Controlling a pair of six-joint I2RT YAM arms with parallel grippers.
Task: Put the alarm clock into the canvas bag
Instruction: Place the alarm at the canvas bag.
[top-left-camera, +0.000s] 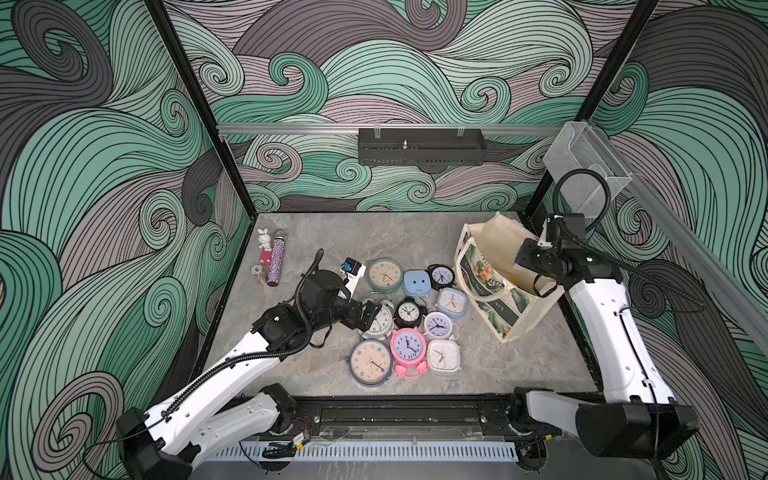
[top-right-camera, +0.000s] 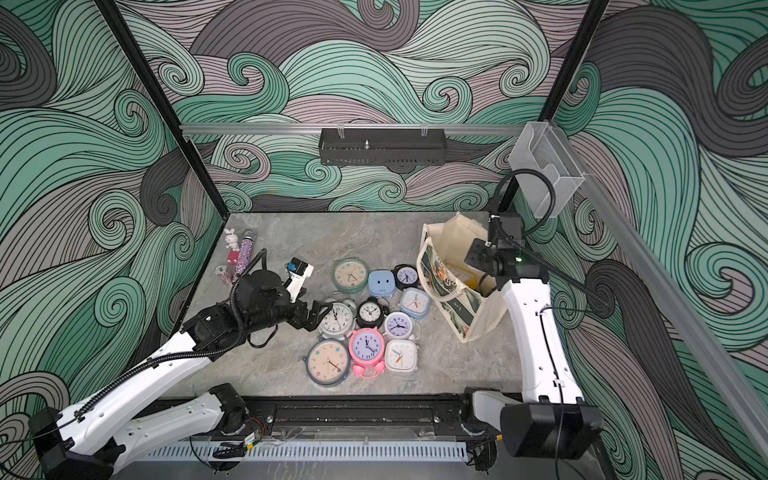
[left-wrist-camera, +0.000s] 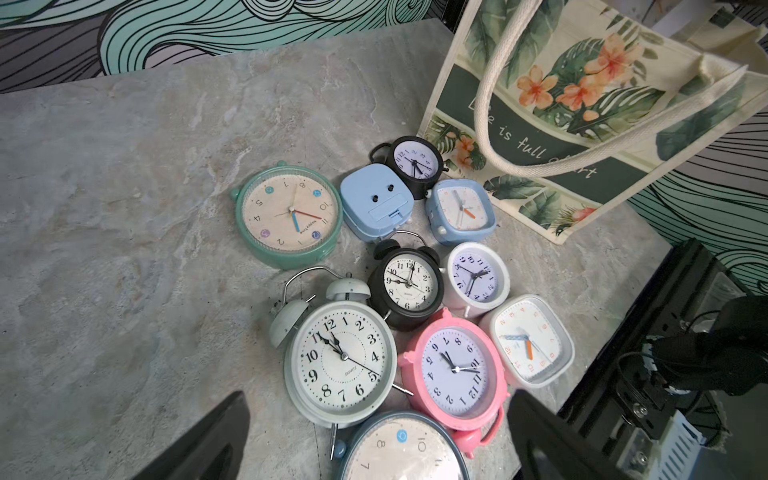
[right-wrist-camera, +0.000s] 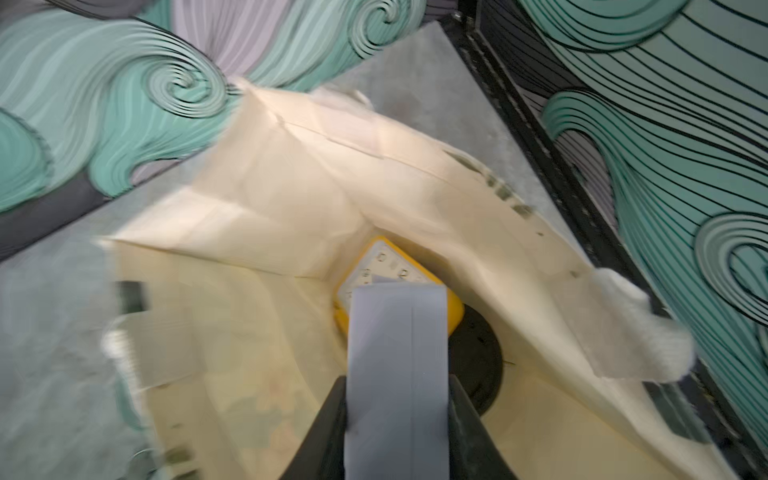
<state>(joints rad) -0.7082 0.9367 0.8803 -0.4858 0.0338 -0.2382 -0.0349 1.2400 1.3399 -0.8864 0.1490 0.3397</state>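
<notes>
The cream canvas bag (top-left-camera: 490, 291) (top-right-camera: 449, 286) stands open at the right of the table, leaf print and green band facing the clocks. My right gripper (right-wrist-camera: 397, 395) is above the bag's open mouth, shut on a pale grey-blue alarm clock (right-wrist-camera: 397, 332) seen edge-on. A yellow clock (right-wrist-camera: 386, 266) and a black round thing (right-wrist-camera: 482, 361) lie at the bag's bottom. My left gripper (top-left-camera: 370, 313) (left-wrist-camera: 374, 436) hangs open over the pile of clocks, above the white twin-bell clock (left-wrist-camera: 340, 361) and holding nothing.
Several clocks lie packed mid-table: a pink one (top-left-camera: 408, 345), a blue-rimmed round one (top-left-camera: 370, 361), a green round one (top-left-camera: 384, 274). A rabbit figure (top-left-camera: 264, 240) and glitter tube (top-left-camera: 275, 264) sit far left. A clear box (top-left-camera: 586, 166) hangs on the right rail.
</notes>
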